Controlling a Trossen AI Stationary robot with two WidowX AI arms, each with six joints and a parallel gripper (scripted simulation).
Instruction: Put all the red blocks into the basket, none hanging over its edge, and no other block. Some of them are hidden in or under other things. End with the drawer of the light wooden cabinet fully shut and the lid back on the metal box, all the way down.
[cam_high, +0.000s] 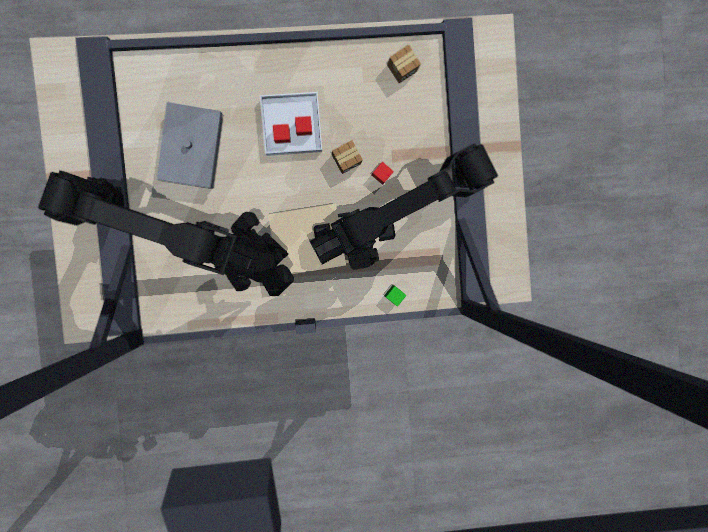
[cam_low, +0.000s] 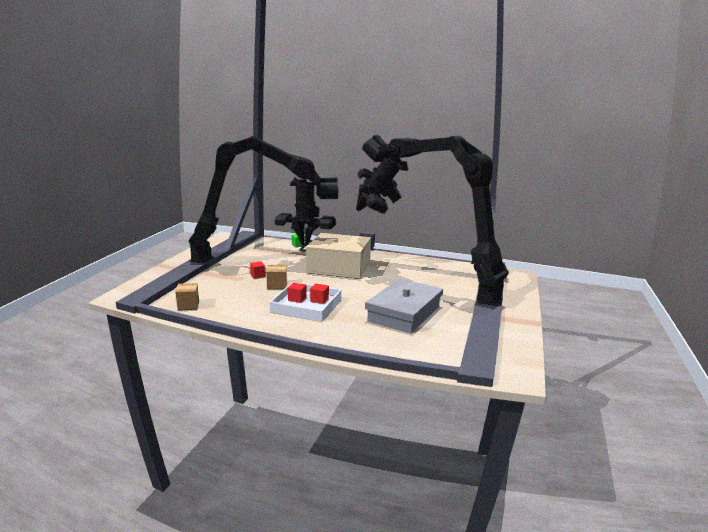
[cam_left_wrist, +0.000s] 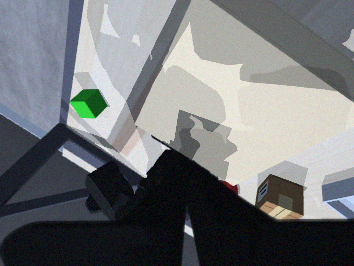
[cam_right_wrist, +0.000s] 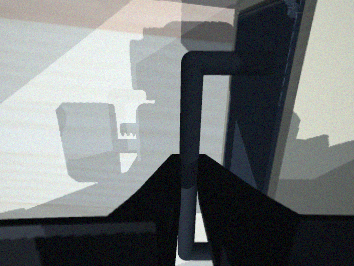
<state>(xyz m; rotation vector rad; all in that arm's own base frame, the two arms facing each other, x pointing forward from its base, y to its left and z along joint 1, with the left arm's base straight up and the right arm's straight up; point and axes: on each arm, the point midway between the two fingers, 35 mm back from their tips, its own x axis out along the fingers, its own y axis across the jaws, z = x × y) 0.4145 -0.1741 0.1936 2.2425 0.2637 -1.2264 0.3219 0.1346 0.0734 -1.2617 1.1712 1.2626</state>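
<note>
Two red blocks (cam_high: 281, 133) (cam_high: 303, 125) (cam_low: 297, 292) (cam_low: 319, 294) lie inside the white basket (cam_high: 292, 152) (cam_low: 297, 311). A third red block (cam_high: 382, 172) (cam_low: 257, 270) (cam_left_wrist: 230, 187) is on the table. The metal box's grey lid (cam_high: 191, 131) (cam_low: 423, 292) sits level on its box. The light wooden cabinet (cam_low: 334, 260) (cam_left_wrist: 240, 115) stands between the arms; any drawer gap cannot be judged. My right gripper (cam_low: 303, 247) (cam_right_wrist: 187, 162) is shut on its dark handle (cam_right_wrist: 191, 110). My left gripper (cam_low: 360, 207) (cam_left_wrist: 185, 168) is shut and empty, high above the cabinet's side.
A striped wooden cube (cam_high: 347, 156) (cam_low: 276, 277) (cam_left_wrist: 280, 197) stands between basket and loose red block. Another wooden cube (cam_high: 404, 63) (cam_low: 187, 296) stands near the frame corner. A green block (cam_high: 395, 295) (cam_low: 296, 239) (cam_left_wrist: 90, 104) lies beyond the right arm.
</note>
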